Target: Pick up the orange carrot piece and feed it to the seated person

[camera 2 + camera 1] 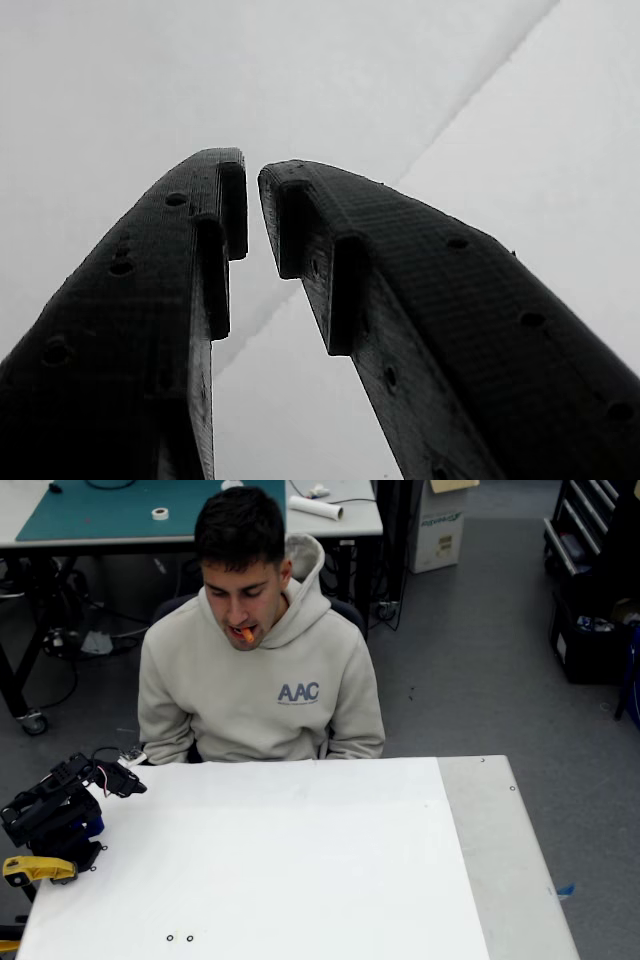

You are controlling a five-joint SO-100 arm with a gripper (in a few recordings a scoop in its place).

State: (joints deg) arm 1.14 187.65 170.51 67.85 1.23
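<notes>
**Orange carrot piece: delivered; arm at the tabletop's left edge**

The orange carrot piece (246,634) sits in the mouth of the seated person (260,670), visible as a small orange patch between the lips. It touches nothing of the robot.

The seated person is at the far side of the tabletop (300,860), head bowed slightly, arms down behind the far edge.

The end effector (125,777) is at the left edge of the tabletop, well apart from the person and low over the surface. In the wrist view its two black fingers (210,240) stand slightly apart, a narrow gap between the tips, with nothing held between them; plain white surface lies behind.

A yellow tool handle (38,869) lies near the arm's base at the left edge and plays no part.

Status, judged from this layout: pick-up and feeding appear complete. No task step appears to be left.
</notes>
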